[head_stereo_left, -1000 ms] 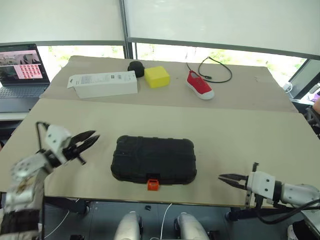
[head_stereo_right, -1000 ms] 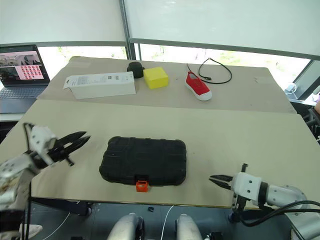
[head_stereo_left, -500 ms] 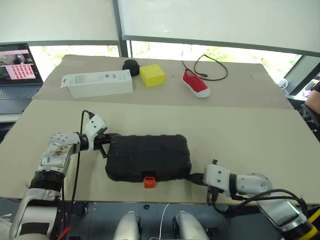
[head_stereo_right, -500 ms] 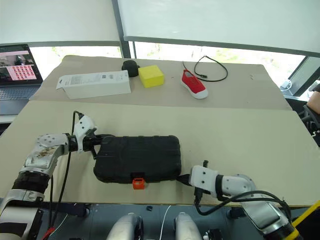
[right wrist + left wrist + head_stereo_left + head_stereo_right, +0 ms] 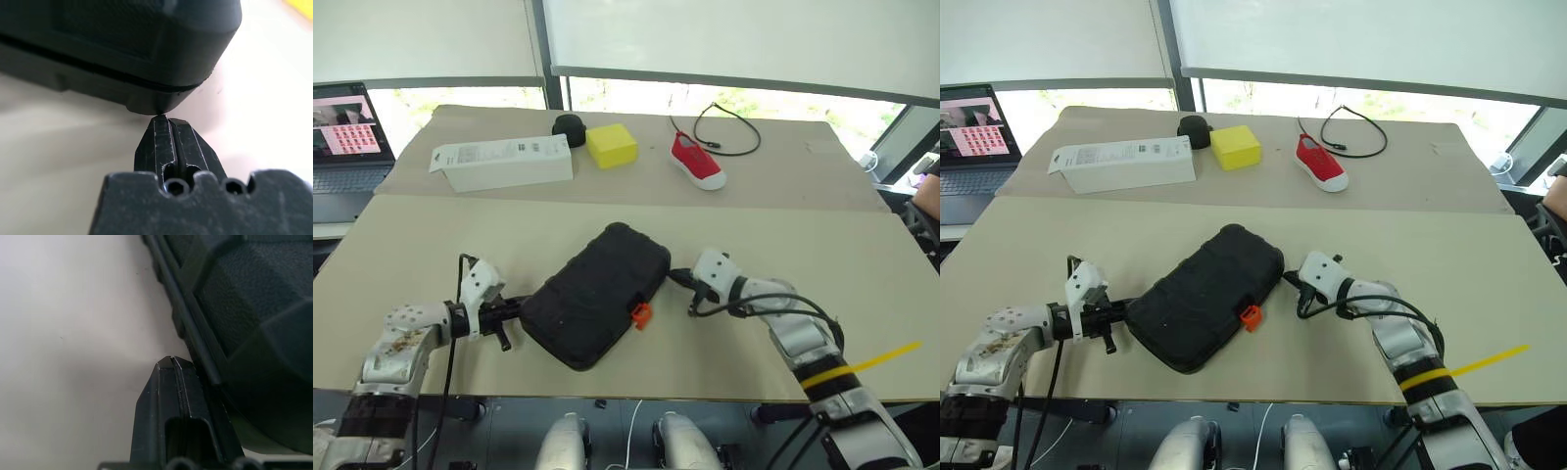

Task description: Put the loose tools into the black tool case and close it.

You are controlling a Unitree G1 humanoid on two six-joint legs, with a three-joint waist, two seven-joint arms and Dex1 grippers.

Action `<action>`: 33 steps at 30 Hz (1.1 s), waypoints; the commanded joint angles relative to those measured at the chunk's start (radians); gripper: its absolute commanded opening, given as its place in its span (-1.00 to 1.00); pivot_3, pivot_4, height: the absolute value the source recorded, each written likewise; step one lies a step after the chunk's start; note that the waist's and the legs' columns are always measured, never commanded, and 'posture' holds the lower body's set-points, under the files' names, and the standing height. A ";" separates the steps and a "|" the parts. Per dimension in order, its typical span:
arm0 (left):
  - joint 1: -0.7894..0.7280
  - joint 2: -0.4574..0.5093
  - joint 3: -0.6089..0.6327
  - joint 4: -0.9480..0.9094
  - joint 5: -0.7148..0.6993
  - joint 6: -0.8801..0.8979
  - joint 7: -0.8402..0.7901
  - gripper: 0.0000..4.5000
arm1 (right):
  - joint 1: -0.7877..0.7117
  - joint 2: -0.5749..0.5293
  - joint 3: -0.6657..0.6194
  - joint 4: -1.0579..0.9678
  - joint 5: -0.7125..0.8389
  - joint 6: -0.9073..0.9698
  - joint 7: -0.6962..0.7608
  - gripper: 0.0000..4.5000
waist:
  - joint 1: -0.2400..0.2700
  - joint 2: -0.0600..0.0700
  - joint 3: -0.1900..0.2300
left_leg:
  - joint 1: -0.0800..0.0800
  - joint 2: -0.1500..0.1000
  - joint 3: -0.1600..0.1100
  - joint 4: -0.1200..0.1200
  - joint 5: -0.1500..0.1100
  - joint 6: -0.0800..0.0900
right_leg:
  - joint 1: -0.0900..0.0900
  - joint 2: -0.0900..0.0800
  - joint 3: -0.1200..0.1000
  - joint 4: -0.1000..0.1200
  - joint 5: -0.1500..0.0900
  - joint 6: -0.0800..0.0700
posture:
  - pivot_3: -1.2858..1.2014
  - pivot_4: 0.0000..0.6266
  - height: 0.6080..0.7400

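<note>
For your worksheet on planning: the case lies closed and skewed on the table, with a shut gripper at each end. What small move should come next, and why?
Probably draw the right gripper back from the black case and bring it round to the orange latch. The lid is shut, no tools lie on the table, and closed fingertips at the case's corners can only push it.

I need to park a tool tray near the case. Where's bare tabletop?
Bare: between black tool case and white box; the whole stretch right of the right end effector, below the red shoe. Crowded: back edge, and both case ends, each with an end effector.
</note>
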 commanded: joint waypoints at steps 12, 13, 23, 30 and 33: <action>-0.140 0.165 0.067 -0.004 -0.176 0.206 -0.181 -0.99 | 0.302 -0.155 -0.112 -0.454 0.207 0.273 0.179 -1.00 | 0.017 0.000 0.000 | 0.000 0.000 0.002 0.000 0.000 0.000 | 0.001 0.000 -0.002 0.000 0.000 0.000 | 0.03 -0.52 1.00; -0.169 0.161 0.047 -0.028 -0.192 0.232 -0.194 -0.99 | 0.329 -0.155 -0.105 -0.497 0.220 0.309 0.180 -1.00 | 0.017 0.000 0.000 | 0.000 0.000 0.002 0.000 0.000 0.000 | 0.001 0.000 -0.002 0.000 0.000 0.000 | 0.03 -0.52 1.00; -0.423 -0.069 -0.170 -0.034 -0.085 0.178 -0.076 -0.99 | 0.404 -0.092 -0.009 -0.633 0.183 0.492 0.097 -1.00 | 0.011 -0.002 -0.001 | 0.000 0.000 0.001 0.000 0.000 0.000 | 0.002 0.003 -0.001 -0.001 0.000 0.000 | 0.03 -0.52 1.00; -0.456 -0.127 -0.249 0.061 0.022 0.122 -0.026 -0.99 | 0.375 -0.038 0.034 -0.650 0.191 0.545 0.072 -1.00 | 0.001 -0.002 -0.001 | 0.001 0.000 0.000 0.000 0.000 0.000 | 0.002 0.005 0.000 0.000 0.000 0.000 | 0.03 -0.52 1.00; -0.446 -0.135 -0.260 0.076 0.038 0.127 -0.018 -0.99 | 0.368 -0.019 0.048 -0.655 0.198 0.560 0.069 -1.00 | 0.004 -0.002 -0.001 | 0.001 0.000 -0.001 0.000 0.000 0.000 | 0.002 0.005 0.000 0.000 0.000 0.000 | 0.03 -0.52 1.00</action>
